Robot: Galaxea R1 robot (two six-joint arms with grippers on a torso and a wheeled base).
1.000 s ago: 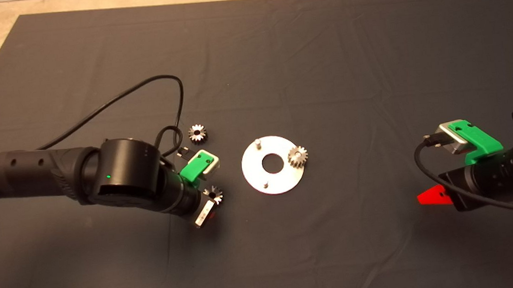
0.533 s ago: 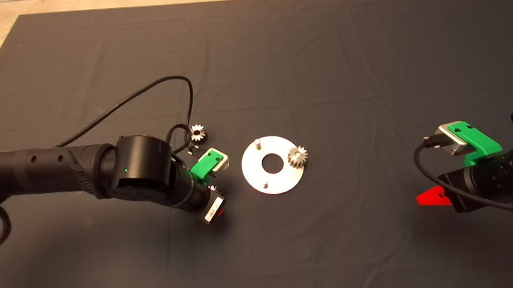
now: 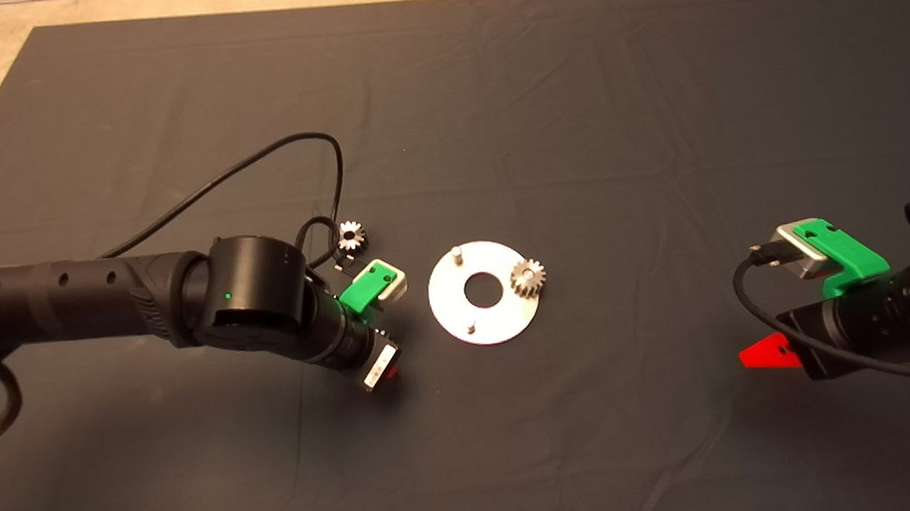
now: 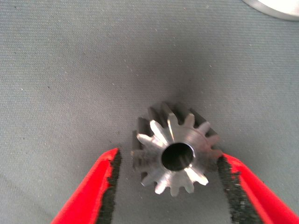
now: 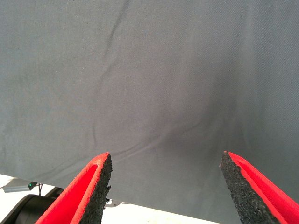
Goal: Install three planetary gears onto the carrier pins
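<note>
From above, the left gripper (image 3: pixel 387 370) hides the gear (image 4: pixel 175 149) between its fingers, and the picture's edge cuts off most of the disc (image 4: pixel 273 7) in the left wrist view.

Left arm reaches in from the left edge toward mid-surface, wrist bent down, left tool (image 4: pixel 168 186) low with both red fingers (image 4: pixel 88 191) spread apart. Right arm sits by the right edge, right tool (image 5: pixel 166 191) part open too, hovering idle.
</note>
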